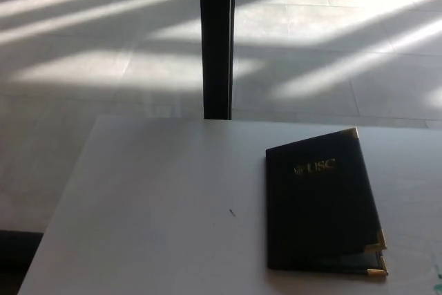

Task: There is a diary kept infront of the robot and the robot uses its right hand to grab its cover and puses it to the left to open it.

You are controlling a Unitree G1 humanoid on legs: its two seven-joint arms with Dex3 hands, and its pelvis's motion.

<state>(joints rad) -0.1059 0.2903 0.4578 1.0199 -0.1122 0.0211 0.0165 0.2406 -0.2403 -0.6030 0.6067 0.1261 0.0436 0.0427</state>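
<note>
From my head view I see no part of either arm; neither hand shows in the frame, so I cannot say how the fingers stand.

The diary (321,202) lies flat on the desk (159,205), right of centre with its far right corner close to the far edge. Its cover is dark, nearly black, with gold "USC" lettering (316,167) near the far end. Gold metal corners (377,241) show at the far right and near right. At the near right corner the cover sits slightly raised off the pages; otherwise the diary is closed.

The desk is pale and in shade. A tiny dark speck (232,212) sits left of the diary.

Beyond the far edge, a black post (217,39) stands upright on a tiled floor (83,46) striped with sunlight.
</note>
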